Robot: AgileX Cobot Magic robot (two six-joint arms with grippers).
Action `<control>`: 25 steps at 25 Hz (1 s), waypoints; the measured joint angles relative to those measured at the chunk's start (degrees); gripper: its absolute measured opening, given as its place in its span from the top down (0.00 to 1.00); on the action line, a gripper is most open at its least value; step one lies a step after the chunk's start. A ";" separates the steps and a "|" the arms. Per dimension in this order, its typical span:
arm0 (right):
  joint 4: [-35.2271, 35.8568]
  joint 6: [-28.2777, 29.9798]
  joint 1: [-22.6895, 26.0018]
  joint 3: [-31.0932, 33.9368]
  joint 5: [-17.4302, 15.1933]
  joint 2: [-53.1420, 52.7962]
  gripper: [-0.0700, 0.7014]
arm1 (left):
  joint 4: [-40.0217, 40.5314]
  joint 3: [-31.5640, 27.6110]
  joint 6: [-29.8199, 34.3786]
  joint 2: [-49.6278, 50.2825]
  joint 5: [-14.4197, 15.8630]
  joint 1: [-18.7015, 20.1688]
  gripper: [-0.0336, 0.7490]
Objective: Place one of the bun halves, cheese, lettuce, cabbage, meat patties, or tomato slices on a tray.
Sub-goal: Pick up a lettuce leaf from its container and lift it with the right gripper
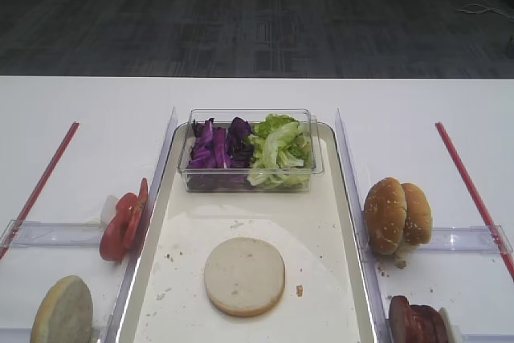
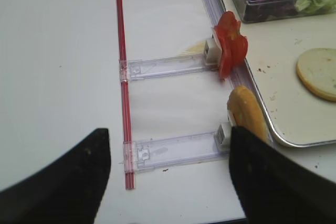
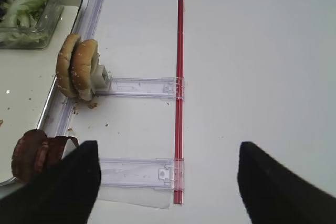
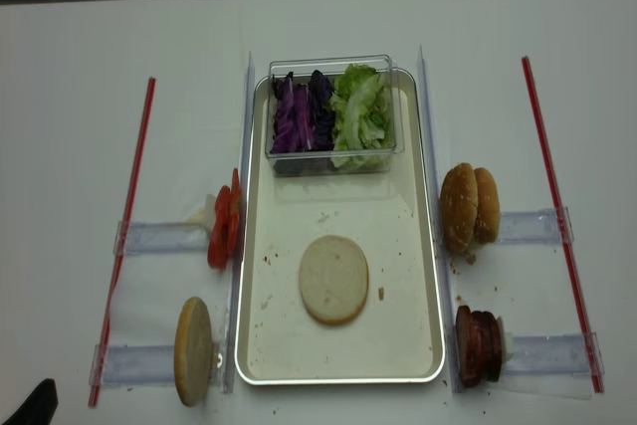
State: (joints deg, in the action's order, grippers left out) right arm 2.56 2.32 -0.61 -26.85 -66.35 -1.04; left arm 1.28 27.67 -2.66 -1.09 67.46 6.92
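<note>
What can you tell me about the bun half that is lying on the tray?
The bun half is a round, pale tan bread disc, lying flat with its smooth face up. It rests alone on the white liner of the tray, toward the near end, with crumbs around it. Nothing else touches it, and neither tool is near.

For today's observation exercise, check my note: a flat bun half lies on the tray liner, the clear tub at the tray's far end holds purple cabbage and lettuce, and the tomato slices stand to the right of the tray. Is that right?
Not quite. The tomato slices stand to the left of the tray, as the exterior high view shows. On the right stand sesame buns and meat patties. The flat bun half, tub, cabbage and lettuce are as stated.
</note>
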 joint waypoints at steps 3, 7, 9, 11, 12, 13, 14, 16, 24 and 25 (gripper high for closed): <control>0.00 0.12 0.00 0.00 0.00 0.00 0.19 | 0.00 0.00 0.00 0.00 0.00 0.00 0.37; 0.11 0.27 0.00 0.00 0.00 0.00 0.19 | 0.00 0.00 0.00 0.00 0.00 0.00 0.37; 0.46 0.27 0.00 0.00 0.00 0.00 0.19 | 0.00 0.00 0.00 0.00 0.00 0.00 0.37; 0.59 0.27 0.00 0.00 0.00 0.00 0.19 | 0.00 0.00 0.00 0.00 0.00 0.00 0.37; 0.59 0.27 0.00 0.00 0.00 0.00 0.19 | 0.00 0.00 0.00 0.00 0.00 0.00 0.37; 0.59 0.27 0.00 0.00 0.00 0.00 0.19 | 0.00 0.00 0.00 0.00 0.00 0.00 0.37; 0.59 0.27 0.00 0.00 0.00 0.00 0.19 | 0.00 0.00 0.00 0.00 0.00 0.00 0.37; 0.68 0.27 0.00 0.00 0.00 0.00 0.19 | 0.00 0.00 0.00 0.00 0.00 0.00 0.37; 1.30 0.27 0.00 0.00 0.25 0.12 0.19 | 0.00 0.00 0.00 0.00 0.00 0.00 0.37; 1.40 0.17 0.00 0.00 0.33 0.55 0.19 | 0.00 0.00 0.00 0.00 0.00 0.00 0.37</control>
State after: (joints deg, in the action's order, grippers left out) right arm 3.96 2.48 -0.61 -26.85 -66.01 -0.49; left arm 1.28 27.67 -2.66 -1.09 67.46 6.92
